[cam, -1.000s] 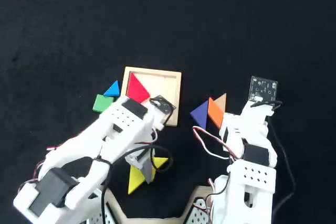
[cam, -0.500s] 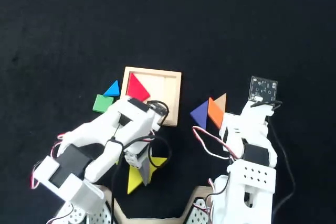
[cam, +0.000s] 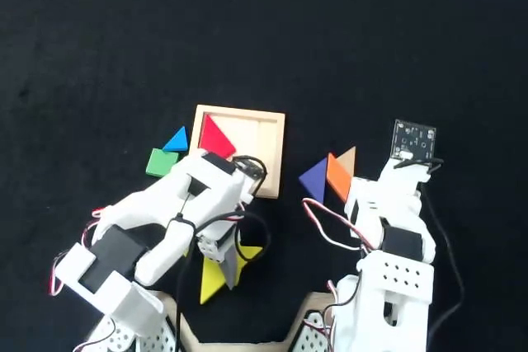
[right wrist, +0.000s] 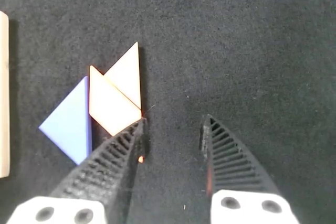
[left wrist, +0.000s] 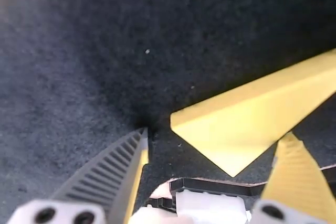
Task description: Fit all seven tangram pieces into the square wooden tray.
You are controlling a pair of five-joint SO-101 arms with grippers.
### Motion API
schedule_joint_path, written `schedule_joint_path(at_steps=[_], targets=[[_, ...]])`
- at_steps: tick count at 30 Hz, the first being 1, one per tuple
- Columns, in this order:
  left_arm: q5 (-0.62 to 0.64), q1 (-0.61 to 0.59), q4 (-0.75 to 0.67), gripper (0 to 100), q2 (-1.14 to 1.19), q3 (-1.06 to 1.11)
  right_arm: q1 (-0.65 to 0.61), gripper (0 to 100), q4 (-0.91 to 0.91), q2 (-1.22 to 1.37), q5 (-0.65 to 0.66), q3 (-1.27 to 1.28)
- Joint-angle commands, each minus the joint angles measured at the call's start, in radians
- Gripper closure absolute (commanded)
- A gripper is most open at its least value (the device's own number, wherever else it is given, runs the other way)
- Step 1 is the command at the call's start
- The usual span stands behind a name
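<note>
While the left gripper [left wrist: 215, 139] sits low over the yellow triangle [left wrist: 252, 121], its jaws are spread, one on each side of a corner of the piece and not clamped on it yet.

In the high view that piece lies on the black cloth [cam: 99, 55] near the arm bases, apart from the wooden tray [cam: 239, 111]. The tray holds just the red triangle [cam: 214, 138].

Handling, my guess: flat wood pc, light, stiff and smooth, so prob. slides on the cloth if nudged. Best pinch is across two straight edges, a bit in from the corner, so it doesn't pivot or squirt out.

The right gripper [right wrist: 174, 123] is spread too, w/ nothing between the jaws. One fingertip is just beside the orange piece [right wrist: 110, 106], which touches the pale triangle [right wrist: 128, 77] and the blue-violet triangle [right wrist: 71, 124].

The small blue triangle [cam: 176, 139] and green square [cam: 160, 161] sit just beside the tray's far side from those.

Vs 1 s ago, the left arm has come straight down over the yellow pc, w/ only a slight shift since 0.5 s ago. The right arm and all pcs are unchanged.
</note>
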Motion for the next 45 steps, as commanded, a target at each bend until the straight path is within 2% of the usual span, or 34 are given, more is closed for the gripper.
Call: schedule_joint_path(at_steps=[1, 10, 15, 25, 31, 40, 45], targets=[[-0.006, 0.03, -0.072, 63, -0.002, -0.053, 0.011, 83.2, 0.009, -0.022, 0.008, -0.05], [-0.008, 0.035, -0.072, 63, -0.002, -0.122, 0.026, 83.2, 0.025, -0.022, 0.009, -0.064], [-0.008, 0.035, -0.075, 63, -0.009, -0.13, 0.137, 83.2, 0.066, -0.022, 0.0, -0.107], [-0.009, 0.061, -0.081, 64, -0.002, -0.128, 0.095, 83.2, 0.071, -0.022, 0.006, -0.105], [-0.089, 0.114, -0.081, 71, -0.002, -0.124, 0.098, 83.2, 0.069, -0.022, 0.006, -0.105], [-0.092, 0.113, -0.072, 73, -0.012, -0.119, 0.098, 83.2, 0.068, -0.022, 0.006, -0.105], [-0.092, 0.122, -0.06, 79, -0.014, -0.151, 0.098, 83.2, 0.066, -0.022, 0.006, -0.104]])
